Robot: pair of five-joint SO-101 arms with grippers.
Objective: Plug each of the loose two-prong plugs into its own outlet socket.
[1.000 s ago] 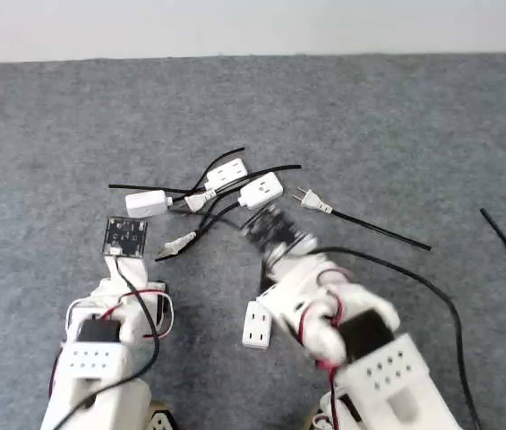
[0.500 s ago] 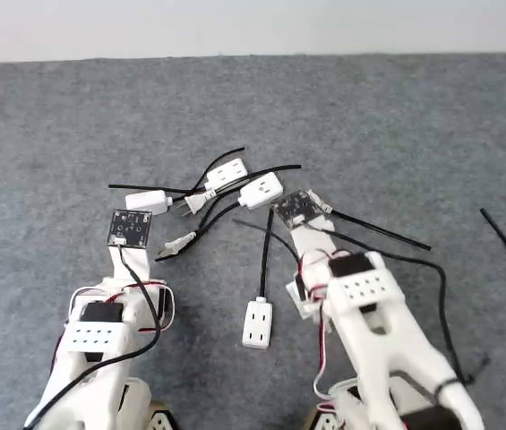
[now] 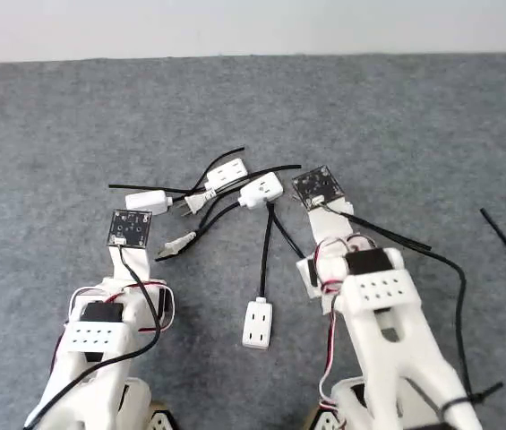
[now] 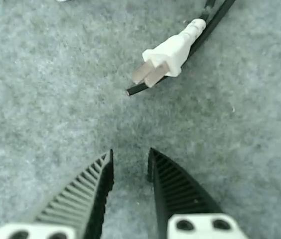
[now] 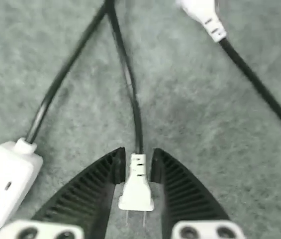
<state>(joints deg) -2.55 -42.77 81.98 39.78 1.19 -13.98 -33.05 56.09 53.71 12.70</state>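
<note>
The left gripper (image 4: 130, 152) hangs just over the grey table (image 3: 414, 116), its fingers slightly apart with bare surface showing in the gap. Just ahead of it lies a loose plug (image 4: 162, 59), white, flat on its side, its two prongs pointing back toward the fingertips and a black cable end lying against it. In the high view this plug sits left of centre, just right of the left arm's wrist.

The right gripper (image 5: 136, 154) has its fingers parted on either side of a second white plug, whose prongs point toward the wrist and whose black cable runs straight out ahead. In the high view that cable climbs toward the centre of the frame and meets the cable of the lower socket (image 3: 257, 322), a white block lying between the two arms at lower centre.

Above centre lies a tangle of black cables with three more white sockets: the upper socket (image 3: 227, 172), the middle socket (image 3: 261, 190) just right of it, and the left socket (image 3: 148, 202). Another plug, the far plug (image 5: 200, 12), lies beyond the right gripper, its cable trailing away.
</note>
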